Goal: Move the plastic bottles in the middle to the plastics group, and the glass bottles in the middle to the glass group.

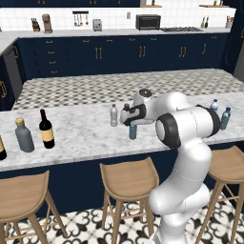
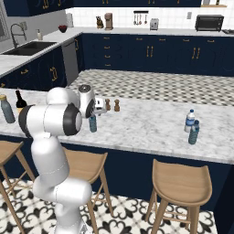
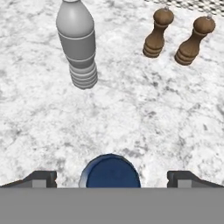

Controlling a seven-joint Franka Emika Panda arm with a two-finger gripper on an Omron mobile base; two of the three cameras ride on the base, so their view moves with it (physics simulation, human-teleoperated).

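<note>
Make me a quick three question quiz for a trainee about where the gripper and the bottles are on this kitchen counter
1. True or false: the gripper is shut on the teal bottle.
2. Which stands nearest the grey white-capped bottle? A) wine bottle B) brown shakers C) toaster oven
3. Fill in: the plastics group stands toward the counter's ____ end in the right base view.

Key: 1 false, the fingers sit open either side of its cap; 2 B; 3 right.
</note>
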